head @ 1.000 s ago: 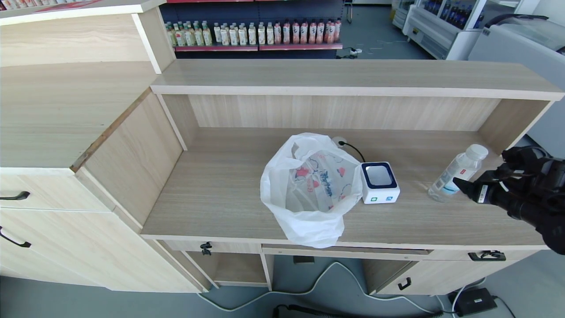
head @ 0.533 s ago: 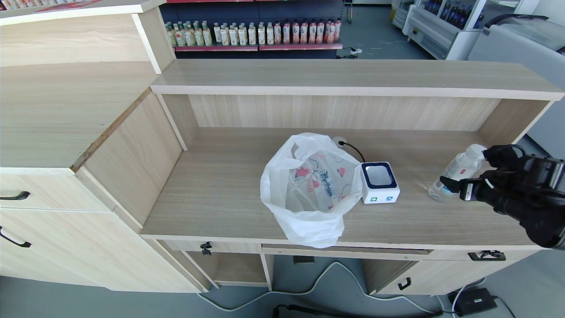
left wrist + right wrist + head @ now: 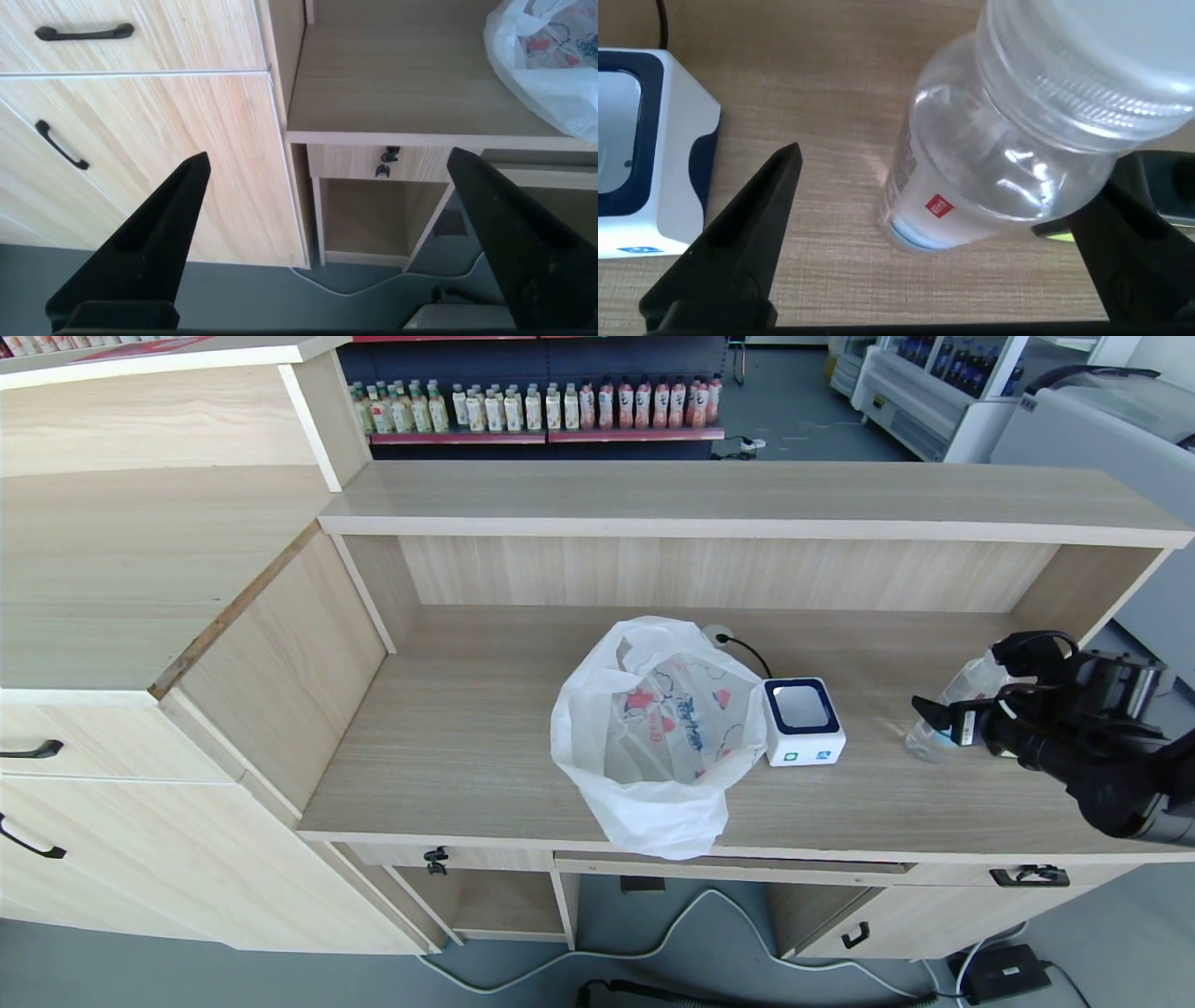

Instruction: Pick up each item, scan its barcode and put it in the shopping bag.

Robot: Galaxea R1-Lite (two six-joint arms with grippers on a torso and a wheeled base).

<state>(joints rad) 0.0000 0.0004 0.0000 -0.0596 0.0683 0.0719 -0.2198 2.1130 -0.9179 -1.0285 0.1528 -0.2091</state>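
A clear water bottle point(image 3: 945, 714) with a white cap stands at the right end of the counter. My right gripper point(image 3: 966, 695) is open around it, one finger on each side. In the right wrist view the bottle point(image 3: 1008, 149) sits between the two dark fingers point(image 3: 738, 252). A white shopping bag point(image 3: 653, 737) stands open at the counter's middle. The white and blue scanner point(image 3: 803, 721) sits just right of the bag, and shows again as a white and blue scanner point(image 3: 645, 191) in the right wrist view. My left gripper point(image 3: 332, 243) hangs open above the counter's left front, near the drawers.
The counter point(image 3: 485, 747) has a raised back shelf point(image 3: 747, 504) and a side wall at right point(image 3: 1083, 588). A black cable point(image 3: 747, 651) runs from the scanner backward. Drawers with black handles point(image 3: 84, 33) stand to the left. The bag's edge point(image 3: 547, 65) overhangs the counter front.
My right gripper has moved forward and left along the counter until its fingers straddle the bottle. The bottle, bag and scanner have stayed put.
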